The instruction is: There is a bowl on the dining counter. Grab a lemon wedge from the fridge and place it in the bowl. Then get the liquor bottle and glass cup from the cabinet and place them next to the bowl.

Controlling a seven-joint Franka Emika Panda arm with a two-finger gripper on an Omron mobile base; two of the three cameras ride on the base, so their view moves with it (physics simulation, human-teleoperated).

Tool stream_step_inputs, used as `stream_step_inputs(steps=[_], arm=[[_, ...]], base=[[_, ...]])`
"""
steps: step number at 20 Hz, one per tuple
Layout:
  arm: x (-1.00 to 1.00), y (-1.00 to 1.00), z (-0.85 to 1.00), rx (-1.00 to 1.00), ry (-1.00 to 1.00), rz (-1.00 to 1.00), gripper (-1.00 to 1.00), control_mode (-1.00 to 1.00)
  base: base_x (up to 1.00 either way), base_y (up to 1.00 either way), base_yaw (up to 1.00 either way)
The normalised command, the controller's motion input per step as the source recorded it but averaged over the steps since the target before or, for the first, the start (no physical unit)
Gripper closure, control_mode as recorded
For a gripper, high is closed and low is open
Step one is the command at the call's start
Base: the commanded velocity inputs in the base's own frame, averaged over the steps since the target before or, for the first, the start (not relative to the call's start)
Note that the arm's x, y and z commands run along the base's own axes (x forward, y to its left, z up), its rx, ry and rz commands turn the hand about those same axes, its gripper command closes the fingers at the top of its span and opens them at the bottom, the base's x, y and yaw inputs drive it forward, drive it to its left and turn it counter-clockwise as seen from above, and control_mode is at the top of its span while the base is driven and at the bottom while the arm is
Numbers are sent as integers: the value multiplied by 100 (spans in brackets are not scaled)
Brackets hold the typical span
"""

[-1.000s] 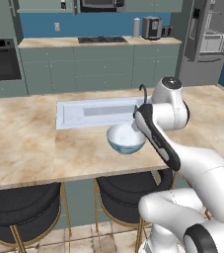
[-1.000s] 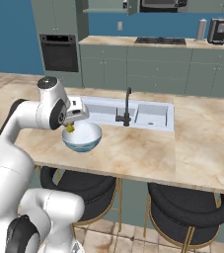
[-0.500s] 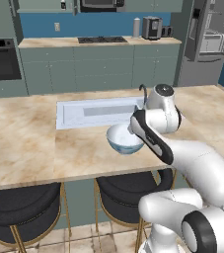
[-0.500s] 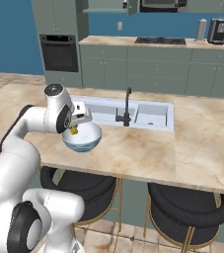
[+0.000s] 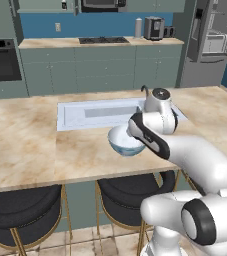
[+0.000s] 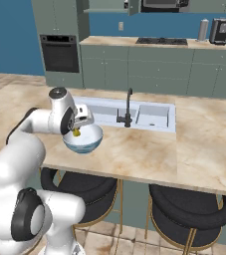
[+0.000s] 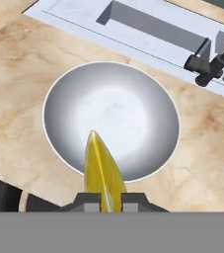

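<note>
Hand view: fingers (image 7: 103, 201) clamped on lemon wedge (image 7: 101, 170), poised above bowl (image 7: 111, 120) on dining counter (image 7: 24, 64).

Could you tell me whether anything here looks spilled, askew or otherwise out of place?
Nothing is spilled or damaged. The fridge door stands open behind the dining counter. The gripper holds the lemon wedge over the bowl, which sits upright and empty.

Even, bright rendered light; soft shadows; no blur.
</note>
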Motion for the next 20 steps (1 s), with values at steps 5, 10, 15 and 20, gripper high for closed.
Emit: stream_step_inputs(steps=[5, 10, 15, 20], arm=[[17, 12, -22, 0, 0, 0, 100, -100], [16, 9, -21, 0, 0, 0, 100, -100], [21, 3, -18, 0, 0, 0, 100, -100], [21, 2, -18, 0, 0, 0, 100, -100]], base=[[0, 0, 0], [0, 0, 0], [0, 0, 0], [0, 0, 0]])
